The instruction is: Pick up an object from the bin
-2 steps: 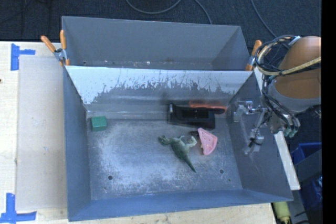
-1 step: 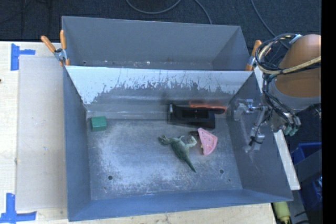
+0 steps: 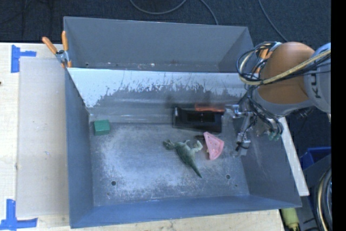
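My gripper (image 3: 243, 140) hangs at the right side of the bin, close to the right wall, its fingers pointing down with nothing visible between them. Just left of it lies a small pink wedge-shaped piece (image 3: 214, 146) on the bin floor. A green toy dinosaur (image 3: 186, 152) lies left of the pink piece, its tail pointing to the lower right. A black box-like object with an orange-red strip on top (image 3: 197, 117) rests against the back wall, up and left of the gripper.
A small green block (image 3: 101, 126) sits alone in the far left corner of the bin floor. The arm with its orange cover and cables hangs over the bin's right rim.
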You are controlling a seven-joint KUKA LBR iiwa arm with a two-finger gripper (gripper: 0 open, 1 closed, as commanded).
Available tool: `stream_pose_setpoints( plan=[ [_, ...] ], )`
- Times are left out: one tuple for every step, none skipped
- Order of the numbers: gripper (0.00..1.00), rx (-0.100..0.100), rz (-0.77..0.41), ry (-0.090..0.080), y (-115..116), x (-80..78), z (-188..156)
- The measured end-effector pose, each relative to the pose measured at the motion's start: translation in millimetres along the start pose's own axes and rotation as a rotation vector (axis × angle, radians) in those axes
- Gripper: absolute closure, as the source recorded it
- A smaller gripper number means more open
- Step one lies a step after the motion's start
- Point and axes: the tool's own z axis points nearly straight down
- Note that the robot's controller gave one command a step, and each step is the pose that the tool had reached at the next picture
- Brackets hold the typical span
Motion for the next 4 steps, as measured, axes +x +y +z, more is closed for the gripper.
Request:
stream_pose_setpoints(
  plan=[
    [0.00,0.002,-0.198,0.005,22.6,-1.5,33.6],
    [0.00,0.005,-0.310,0.002,46.5,-13.9,38.4],
    [0.00,0.006,-0.096,0.002,61.6,-4.5,42.0],
    [1.00,0.005,-0.132,0.003,111.0,17.2,44.1]
  ],
)
